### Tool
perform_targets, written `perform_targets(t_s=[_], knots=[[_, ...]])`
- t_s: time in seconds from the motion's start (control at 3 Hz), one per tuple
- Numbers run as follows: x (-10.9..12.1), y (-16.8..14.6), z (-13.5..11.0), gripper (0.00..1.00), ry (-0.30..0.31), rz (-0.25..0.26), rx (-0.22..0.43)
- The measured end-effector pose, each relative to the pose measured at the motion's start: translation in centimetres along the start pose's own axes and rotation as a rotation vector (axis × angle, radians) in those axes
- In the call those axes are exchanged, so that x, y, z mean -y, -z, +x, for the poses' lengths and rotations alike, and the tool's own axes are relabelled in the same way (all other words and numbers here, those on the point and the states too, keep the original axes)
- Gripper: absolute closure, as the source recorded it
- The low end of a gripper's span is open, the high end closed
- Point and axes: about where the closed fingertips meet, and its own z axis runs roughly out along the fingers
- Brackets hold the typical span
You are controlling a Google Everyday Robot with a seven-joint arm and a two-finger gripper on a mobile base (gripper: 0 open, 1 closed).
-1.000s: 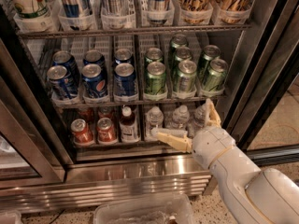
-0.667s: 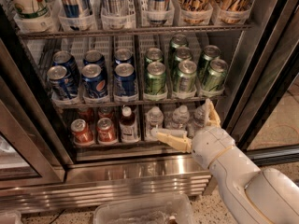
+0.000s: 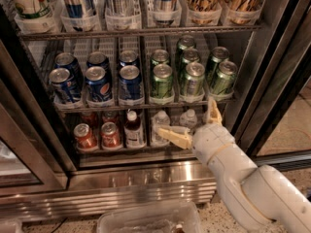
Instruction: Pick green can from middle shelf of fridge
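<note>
The fridge [image 3: 146,178] stands open before me. Its middle shelf [image 3: 146,104] holds rows of short blue cans [image 3: 98,84] on the left and green cans on the right. The front green cans are at the centre [image 3: 162,81], next to it [image 3: 193,79] and at the far right [image 3: 223,77], with more behind. My gripper [image 3: 192,124] is open and empty. It sits just below the middle shelf, in front of the bottom rack, under the right-hand green cans. One finger [image 3: 174,136] points left, the other [image 3: 213,112] points up toward the shelf edge.
The top rack [image 3: 136,32] holds tall cans. The bottom rack has red cans [image 3: 85,136], a dark bottle [image 3: 133,130] and clear bottles [image 3: 159,125]. Dark door frames stand at left [image 3: 29,130] and right [image 3: 272,81]. A clear plastic tub [image 3: 146,220] lies on the floor below.
</note>
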Motion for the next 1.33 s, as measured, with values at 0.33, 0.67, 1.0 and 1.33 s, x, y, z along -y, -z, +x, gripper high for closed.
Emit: perform_targets(t_s=[0.33, 0.67, 1.0, 1.33], knots=[[0.3, -1.4, 0.4, 0.00, 0.009, 0.013, 0.011], [1.3, -2.5, 0.5, 0.00, 0.010, 0.036, 0.024], [3.0, -2.8, 0.3, 0.00, 0.008, 0.080, 0.037], [4.6, -2.1, 0.0, 0.00, 0.009, 0.136, 0.053]])
